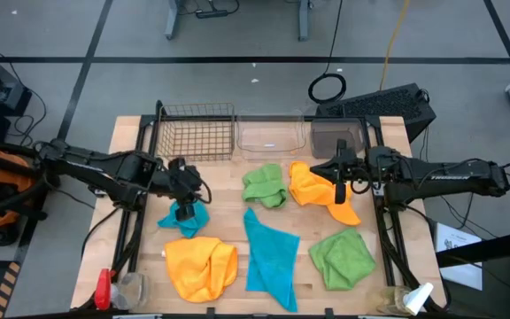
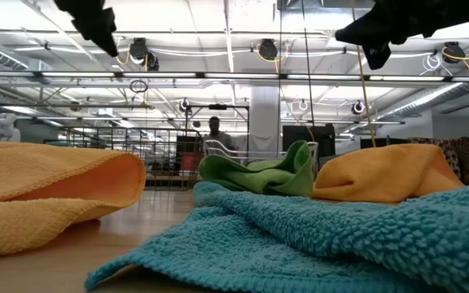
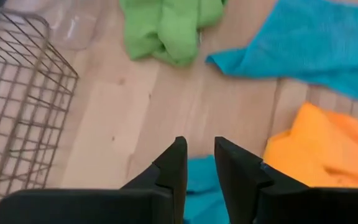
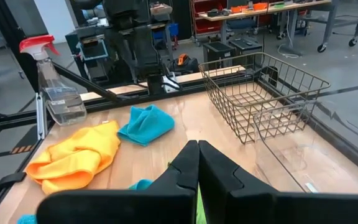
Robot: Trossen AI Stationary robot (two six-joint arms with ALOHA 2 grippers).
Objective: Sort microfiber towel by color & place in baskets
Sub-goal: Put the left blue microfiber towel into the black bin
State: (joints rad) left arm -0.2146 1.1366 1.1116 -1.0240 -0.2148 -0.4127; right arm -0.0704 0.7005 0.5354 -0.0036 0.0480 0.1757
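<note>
Several microfiber towels lie on the wooden table: a small teal one (image 1: 184, 215), a large teal one (image 1: 268, 257), two orange ones (image 1: 200, 268) (image 1: 319, 188) and two green ones (image 1: 266, 184) (image 1: 343, 257). Along the far edge stand the wire-mesh basket (image 1: 196, 131), the clear tub (image 1: 271, 135) and the dark grey tub (image 1: 336, 135). My left gripper (image 3: 199, 163) hangs above the small teal towel (image 3: 197, 183), its fingers narrowly open and holding nothing. My right gripper (image 4: 197, 155) is shut and hovers over the far orange towel, raised well clear of it (image 2: 377, 41).
A red-topped spray bottle (image 1: 113, 288) stands at the near left corner and a white-topped one (image 1: 412, 299) at the near right. Black frame rails (image 1: 135, 213) run along both sides of the table. A person (image 2: 216, 134) stands in the room beyond the far edge.
</note>
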